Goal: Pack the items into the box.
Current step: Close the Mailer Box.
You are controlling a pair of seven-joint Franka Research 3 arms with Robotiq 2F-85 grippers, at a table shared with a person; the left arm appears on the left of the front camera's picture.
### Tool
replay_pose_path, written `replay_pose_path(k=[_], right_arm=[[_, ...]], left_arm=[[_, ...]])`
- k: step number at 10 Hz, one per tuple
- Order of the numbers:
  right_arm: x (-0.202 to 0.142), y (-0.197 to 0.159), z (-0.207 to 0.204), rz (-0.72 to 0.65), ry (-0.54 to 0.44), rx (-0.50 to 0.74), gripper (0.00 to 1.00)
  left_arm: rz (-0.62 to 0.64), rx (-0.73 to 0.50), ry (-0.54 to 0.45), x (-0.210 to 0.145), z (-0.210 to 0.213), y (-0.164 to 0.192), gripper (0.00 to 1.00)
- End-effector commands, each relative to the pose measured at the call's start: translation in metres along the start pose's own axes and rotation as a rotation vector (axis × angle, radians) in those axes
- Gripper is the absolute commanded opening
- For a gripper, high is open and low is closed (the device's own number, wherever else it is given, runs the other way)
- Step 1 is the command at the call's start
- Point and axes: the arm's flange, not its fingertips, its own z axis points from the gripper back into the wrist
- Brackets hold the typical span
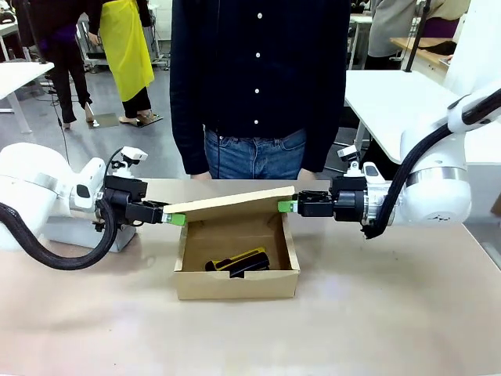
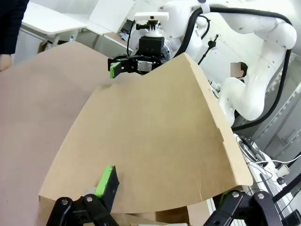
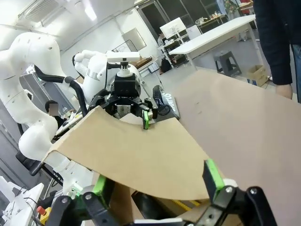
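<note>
The brown cardboard box stands in the middle of the table, its hinged lid tilted low over the opening. Inside lie the yellow utility knife and the black stapler, side by side. My left gripper is at the lid's left corner and my right gripper at its right corner. In the left wrist view, the left gripper stands open, its fingers wide apart astride the lid's edge. The right gripper straddles the opposite edge the same way, open.
A person in a dark shirt and jeans stands at the far edge, right behind the box. The beige table has free room in front and to both sides. White tables stand farther back.
</note>
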Motion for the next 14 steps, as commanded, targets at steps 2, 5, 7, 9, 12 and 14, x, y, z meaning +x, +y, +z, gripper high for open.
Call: replay_pose_path(k=[2,5,7,9,12,14], right_arm=[[-0.004,0.001,0.022,0.001,-0.042,0.011,1.0],[0.001,0.011,0.07,-0.001,-0.125,-0.02,1.0],[0.004,0.016,0.087,0.012,-0.181,-0.05,1.0],[0.007,0.016,0.076,0.023,-0.205,-0.044,1.0],[0.001,0.012,0.021,0.116,-0.071,0.032,1.0],[-0.012,0.007,-0.003,0.195,0.014,0.12,1.0]], left_arm=[[-0.094,-0.023,-0.001,-0.002,0.012,-0.016,1.0],[-0.162,0.014,-0.031,0.004,0.034,-0.044,1.0],[-0.175,0.044,-0.076,0.003,0.048,-0.049,1.0],[-0.2,0.072,-0.179,0.005,0.052,-0.047,1.0],[-0.208,0.141,-0.183,0.003,0.018,-0.024,1.0],[-0.27,0.193,-0.027,-0.003,-0.006,-0.014,1.0]])
